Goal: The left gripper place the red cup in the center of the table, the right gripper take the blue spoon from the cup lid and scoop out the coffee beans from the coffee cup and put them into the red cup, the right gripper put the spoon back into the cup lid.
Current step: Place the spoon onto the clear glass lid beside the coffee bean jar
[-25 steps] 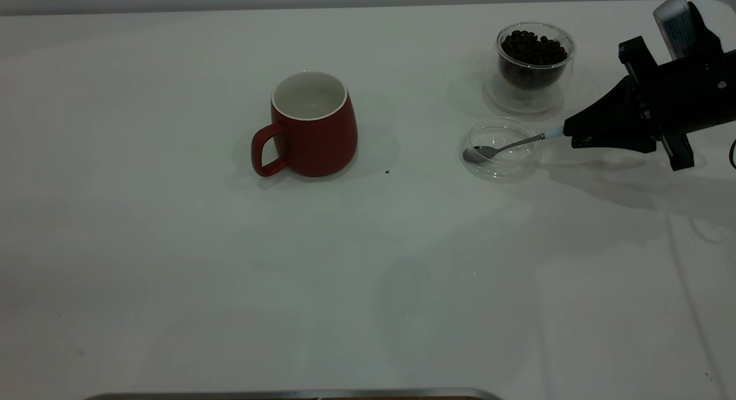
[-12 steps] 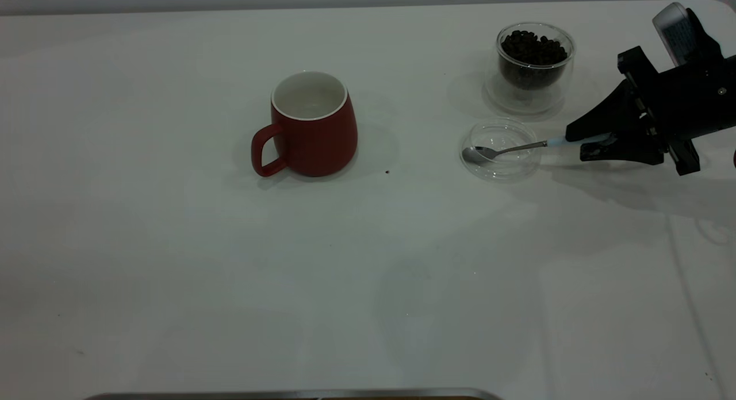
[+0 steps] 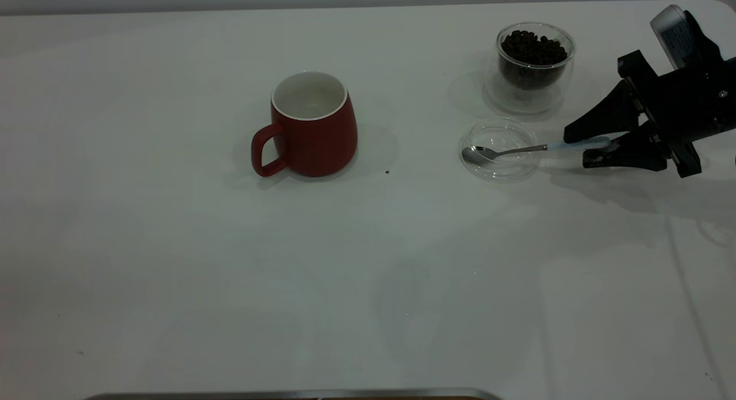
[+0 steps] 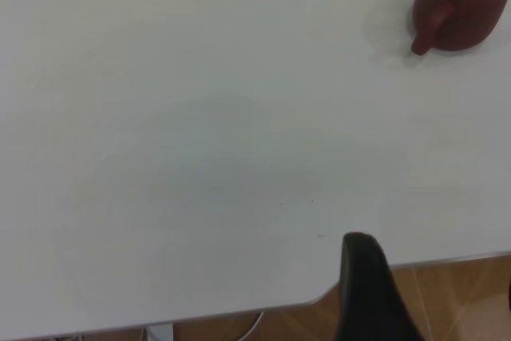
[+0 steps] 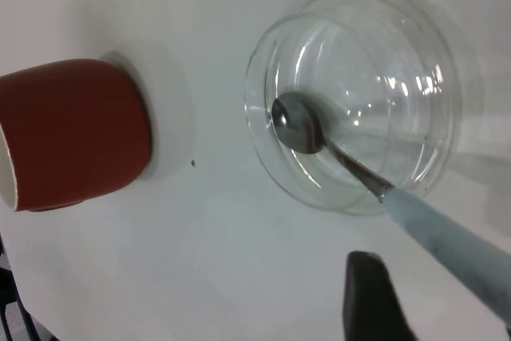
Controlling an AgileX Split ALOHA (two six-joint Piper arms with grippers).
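The red cup (image 3: 316,141) stands upright near the table's middle, handle toward the left; it also shows in the left wrist view (image 4: 463,1). The glass coffee cup (image 3: 535,61) full of dark beans stands at the far right. In front of it lies the clear cup lid (image 3: 501,123), with the spoon (image 3: 512,151) resting in it, bowl down. The spoon's blue handle (image 5: 447,229) sticks out between the spread fingers of my right gripper (image 3: 577,149), which is open and not clamping it. My left gripper (image 4: 435,259) hangs open off the table's near edge, far from the cup.
A single dark bean (image 3: 387,172) lies on the white table right of the red cup. A metal strip (image 3: 287,394) runs along the front edge. The table's edge and a wooden floor (image 4: 447,293) show in the left wrist view.
My right gripper has opened and moved slightly down. The spoon it held has settled lower into the lid. The red cup has not moved.
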